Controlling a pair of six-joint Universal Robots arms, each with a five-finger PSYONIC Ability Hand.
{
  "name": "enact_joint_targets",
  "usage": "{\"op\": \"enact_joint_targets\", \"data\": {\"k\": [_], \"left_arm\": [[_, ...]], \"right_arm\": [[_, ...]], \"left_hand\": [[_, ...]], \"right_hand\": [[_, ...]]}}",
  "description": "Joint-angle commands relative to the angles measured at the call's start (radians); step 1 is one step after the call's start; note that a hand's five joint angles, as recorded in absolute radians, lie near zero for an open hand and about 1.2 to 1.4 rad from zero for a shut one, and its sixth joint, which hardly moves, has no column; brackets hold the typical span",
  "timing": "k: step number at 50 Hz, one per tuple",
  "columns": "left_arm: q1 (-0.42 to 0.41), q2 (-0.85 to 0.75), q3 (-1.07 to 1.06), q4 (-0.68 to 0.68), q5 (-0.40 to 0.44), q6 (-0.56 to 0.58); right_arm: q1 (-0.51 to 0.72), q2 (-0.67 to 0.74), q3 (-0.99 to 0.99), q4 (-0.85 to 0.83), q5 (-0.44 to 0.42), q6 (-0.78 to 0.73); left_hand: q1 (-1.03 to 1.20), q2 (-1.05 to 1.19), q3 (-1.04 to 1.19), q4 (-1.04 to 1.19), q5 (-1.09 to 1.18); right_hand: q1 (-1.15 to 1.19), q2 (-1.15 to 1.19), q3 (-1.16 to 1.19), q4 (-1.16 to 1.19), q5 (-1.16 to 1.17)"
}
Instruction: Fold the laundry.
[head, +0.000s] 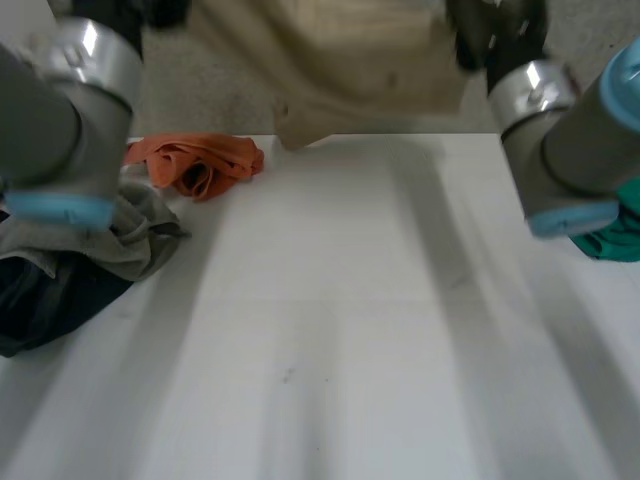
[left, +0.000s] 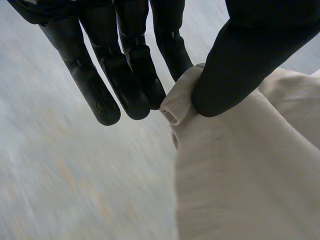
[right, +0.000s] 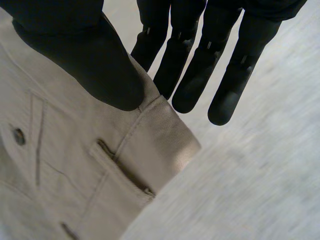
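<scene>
At the fingertips (left: 148, 95) of the left hand (left: 240, 65), a rolled corner of the beige garment (left: 235, 180) is pinched against the thumb; right hand (right: 87, 55) likewise, thumb clamping the waistband by a belt loop against straight fingers (right: 190, 80); judged: two-corner hold to let the cloth hang flat before laying down. Garment held raised over the far edge of the white table (head: 330, 330), between the arms; orange cloth (head: 205, 165), grey-and-dark pile (head: 90, 260) and teal cloth (head: 615, 235) lie at the sides, middle bare, probably for folding; speckled grey floor (head: 200, 90) beyond.
</scene>
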Motion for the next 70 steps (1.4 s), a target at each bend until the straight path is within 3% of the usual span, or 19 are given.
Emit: {"op": "enact_joint_targets", "data": {"k": [1,7,13,21,26,30,38,44,47,49,50,51,57,62,66,70], "left_arm": [[-0.028,-0.034,-0.306,0.009,-0.002,0.041],[-0.054,-0.086,-0.517,0.006,-0.004,0.117],[-0.061,-0.013,-0.638,-0.075,-0.011,0.167],[-0.093,0.201,-0.724,-0.443,-0.021,0.268],[-0.129,0.302,-0.742,-0.793,-0.042,0.354],[-0.157,0.337,-0.735,-0.953,-0.067,0.354],[-0.228,0.334,-0.689,-1.027,-0.145,0.367],[-0.271,0.317,-0.65,-1.125,-0.153,0.408],[-0.271,0.305,-0.624,-1.111,-0.142,0.4],[-0.268,0.294,-0.591,-1.084,-0.133,0.394],[-0.266,0.29,-0.578,-1.071,-0.128,0.396],[-0.265,0.288,-0.568,-1.053,-0.123,0.396],[-0.202,0.23,-0.474,-0.806,-0.039,0.39],[-0.151,0.098,-0.364,-0.599,0.112,0.368],[-0.11,-0.044,-0.218,-0.539,0.241,0.351],[-0.079,-0.204,-0.02,-0.572,0.352,0.334]], "right_arm": [[-0.012,0.116,0.141,0.052,-0.066,-0.088],[-0.035,0.181,0.293,0.075,-0.097,-0.253],[-0.052,0.106,0.4,0.165,-0.1,-0.292],[-0.066,-0.089,0.514,0.461,-0.107,-0.358],[-0.116,-0.202,0.612,0.818,-0.068,-0.569],[-0.146,-0.259,0.675,0.883,-0.08,-0.663],[-0.176,-0.305,0.753,0.927,-0.094,-0.682],[-0.187,-0.324,0.807,0.99,-0.12,-0.72],[-0.193,-0.327,0.815,0.992,-0.143,-0.744],[-0.201,-0.333,0.816,0.992,-0.16,-0.749],[-0.202,-0.333,0.816,0.992,-0.164,-0.749],[-0.204,-0.335,0.815,0.992,-0.17,-0.746],[-0.201,-0.335,0.815,0.978,-0.196,-0.726],[-0.199,-0.333,0.818,0.938,-0.216,-0.691],[-0.198,-0.327,0.819,0.909,-0.216,-0.666],[-0.198,-0.313,0.827,0.882,-0.218,-0.651]], "left_hand": [[0.251,0.198,0.202,0.197,0.248],[0.251,0.198,0.202,0.197,0.248],[0.251,0.198,0.202,0.197,0.248],[0.251,0.198,0.202,0.197,0.248],[0.251,0.198,0.202,0.197,0.248],[0.251,0.198,0.202,0.197,0.248],[0.251,0.198,0.202,0.197,0.248],[0.251,0.198,0.202,0.197,0.248],[0.219,0.166,0.171,0.165,0.217],[-0.541,-0.594,-0.59,-0.595,-0.544],[-0.826,-0.879,-0.875,-0.881,-0.829],[-0.971,-1.024,-1.02,-1.025,-0.973],[-0.971,-1.024,-1.02,-1.025,-0.973],[-0.971,-1.024,-1.02,-1.025,-0.973],[-0.97,-1.023,-1.019,-1.025,-0.973],[-0.821,-0.874,-0.869,-0.875,-0.823]], "right_hand": [[0.291,0.214,0.198,0.198,0.2],[0.291,0.214,0.198,0.198,0.2],[0.291,0.214,0.198,0.198,0.2],[0.291,0.214,0.198,0.198,0.2],[0.291,0.214,0.198,0.198,0.2],[0.291,0.214,0.198,0.198,0.2],[0.291,0.214,0.198,0.198,0.2],[0.291,0.214,0.198,0.198,0.2],[0.291,0.214,0.198,0.198,0.2],[0.291,0.214,0.198,0.198,0.2],[0.291,0.214,0.198,0.198,0.2],[0.291,0.214,0.198,0.198,0.2],[0.291,0.214,0.198,0.198,0.2],[0.291,0.214,0.198,0.198,0.2],[0.291,0.214,0.198,0.198,0.2],[0.291,0.214,0.198,0.198,0.2]]}}
